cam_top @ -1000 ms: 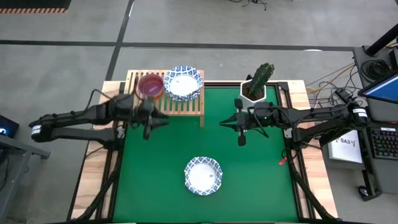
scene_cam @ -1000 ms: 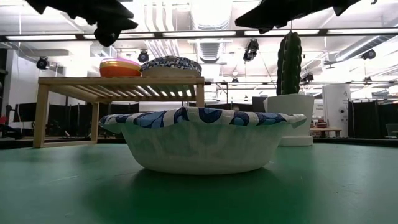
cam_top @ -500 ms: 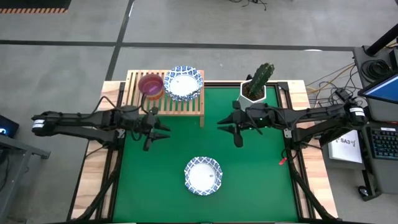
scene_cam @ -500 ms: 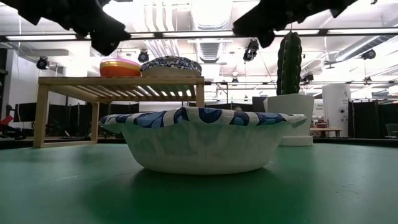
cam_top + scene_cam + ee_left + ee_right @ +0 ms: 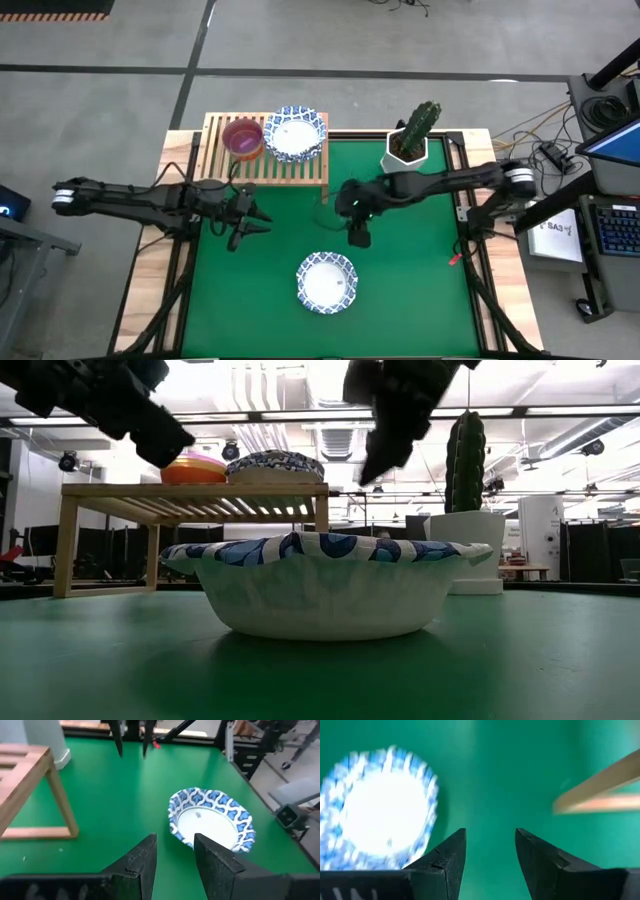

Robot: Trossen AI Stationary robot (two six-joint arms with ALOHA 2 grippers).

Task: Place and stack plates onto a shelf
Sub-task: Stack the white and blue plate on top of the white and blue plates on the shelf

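One blue-and-white patterned plate [image 5: 327,281] rests on the green table, near the front; it fills the low view [image 5: 325,585]. On the wooden shelf [image 5: 220,165] at the far left lie a purple dish on a stack [image 5: 243,138] and another patterned plate [image 5: 294,133]. My left gripper [image 5: 174,840] hovers open in front of the shelf [image 5: 250,218], with the table plate [image 5: 212,817] ahead of it. My right gripper [image 5: 490,834] hovers open just beyond that plate [image 5: 357,232], the plate [image 5: 380,810] showing beside its fingers.
A white pot with a cactus [image 5: 412,135] stands at the far right of the table. The shelf's front leg [image 5: 62,800] is close to my left gripper. Bare green table [image 5: 420,290] lies to the right of the plate.
My right gripper has swung toward the table's left and near edge, from beside the cactus pot to just beyond the plate on the table. My left gripper has drawn back from the shelf toward the near edge.
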